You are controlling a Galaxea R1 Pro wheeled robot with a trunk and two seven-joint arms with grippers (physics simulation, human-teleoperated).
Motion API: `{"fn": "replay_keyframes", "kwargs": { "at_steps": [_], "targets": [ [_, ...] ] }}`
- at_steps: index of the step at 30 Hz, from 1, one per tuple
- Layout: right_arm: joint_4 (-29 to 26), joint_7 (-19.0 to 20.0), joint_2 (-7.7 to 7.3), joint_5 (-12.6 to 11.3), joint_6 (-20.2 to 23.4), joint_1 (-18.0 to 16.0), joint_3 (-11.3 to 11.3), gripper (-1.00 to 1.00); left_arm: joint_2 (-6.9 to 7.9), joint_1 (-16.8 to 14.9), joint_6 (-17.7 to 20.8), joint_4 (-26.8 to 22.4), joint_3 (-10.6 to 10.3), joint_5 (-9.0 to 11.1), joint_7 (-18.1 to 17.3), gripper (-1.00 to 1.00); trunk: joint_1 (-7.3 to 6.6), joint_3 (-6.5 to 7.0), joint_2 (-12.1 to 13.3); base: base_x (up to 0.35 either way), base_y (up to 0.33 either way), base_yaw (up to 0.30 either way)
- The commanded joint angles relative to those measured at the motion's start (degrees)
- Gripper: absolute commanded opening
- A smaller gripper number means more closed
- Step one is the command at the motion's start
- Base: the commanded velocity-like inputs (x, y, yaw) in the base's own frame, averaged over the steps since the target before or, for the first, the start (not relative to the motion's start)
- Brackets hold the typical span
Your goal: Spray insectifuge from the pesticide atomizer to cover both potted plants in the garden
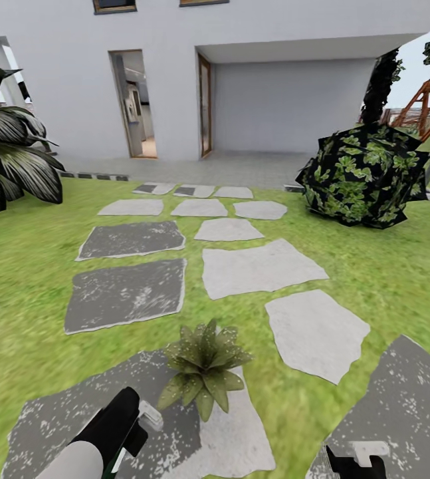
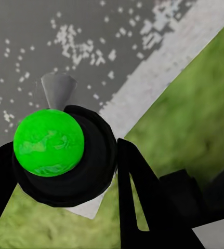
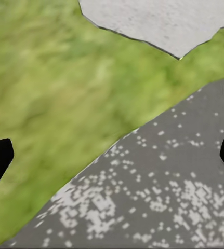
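Your left claw [image 1: 149, 420] was clamped on the pesticide atomizer [image 2: 49, 142], its green cap snug between the black fingers [image 2: 137, 197]. The potted plant [image 1: 203, 368] sat just ahead and to the right of that claw, on the stepping stones [image 1: 125, 293], its leaves dotted with whitish insectifuge [image 1: 191, 382] specks. Your right claw [image 1: 362, 459] hung spread wide over grass and grey stone.
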Motion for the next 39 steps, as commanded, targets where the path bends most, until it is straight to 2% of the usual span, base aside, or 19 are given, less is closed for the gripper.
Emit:
{"fn": "replay_keyframes", "kwargs": {
  "at_steps": [1, 8, 27, 39],
  "targets": [
    [0.0, 0.4, 0.02, 0.2, -0.2, -0.1, -0.5, 1.0, -0.07, 0.0, 0.2, -0.1, 0.3, -0.6, -0.5, -1.0, -0.01, -0.05, 0.0, 0.0, -0.27, 0.0],
    [0.0, 0.4, 0.1, 0.2, -0.2, -0.1, -0.4, 1.0, -0.07, 0.0, 0.2, -0.2, 0.3, -0.6, -0.5, -1.0, -0.01, -0.05, 0.0, 0.0, -0.271, 0.045],
    [0.0, 0.4, 0.1, 0.2, -0.2, -0.1, -0.5, 1.0, -0.07, 0.0, 0.2, -0.9, 0.6, -0.5, -0.5, -1.0, -0.01, -0.05, 0.0, 0.0, -0.271, 0.265],
    [0.0, 0.4, 0.1, 0.2, -0.2, -0.1, -0.5, 1.0, -0.07, 0.0, 0.2, -0.9, 0.5, -0.5, -0.5, -1.0, -0.01, -0.05, 0.0, 0.0, -0.271, 0.027]
  ]
}}
